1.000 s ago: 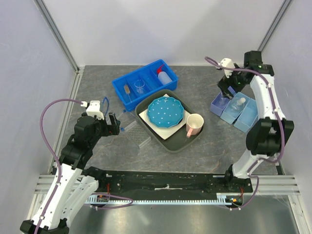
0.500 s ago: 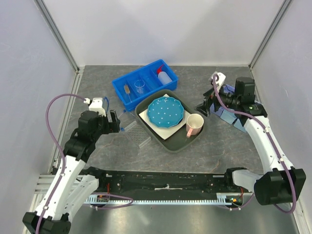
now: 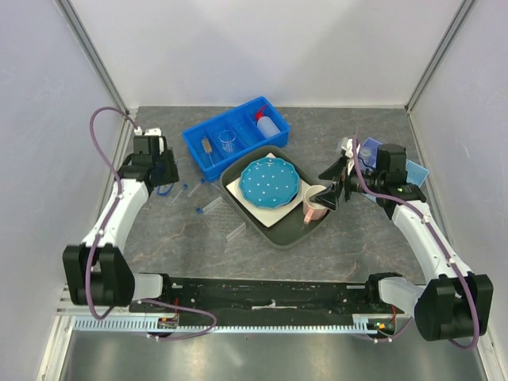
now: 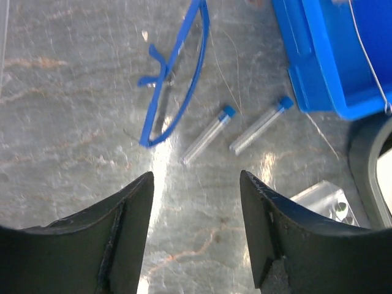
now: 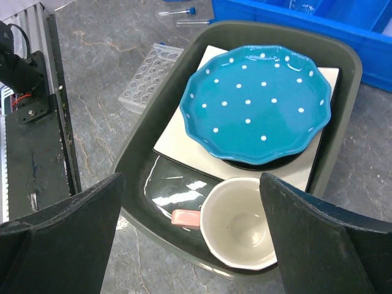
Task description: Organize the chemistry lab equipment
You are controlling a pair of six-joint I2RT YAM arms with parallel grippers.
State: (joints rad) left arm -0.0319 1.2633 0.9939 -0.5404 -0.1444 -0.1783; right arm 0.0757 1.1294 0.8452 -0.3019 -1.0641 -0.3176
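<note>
Blue-capped vials [image 4: 208, 133] lie side by side on the worktop [image 4: 73, 122] beside the blue goggles [image 4: 165, 72], below the left jaws, spread wide and best lowered squarely across one tube's middle; the right jaws hang open, empty, over the pink mug [image 5: 239, 229].

white arms [image 3: 117, 213], black joints; purple cables [image 3: 92, 125]; black jaws

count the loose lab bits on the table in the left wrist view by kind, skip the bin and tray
goggles: 1
blue-capped vials: 2
clear rack, only a corner in view: 1
total: 4
</note>
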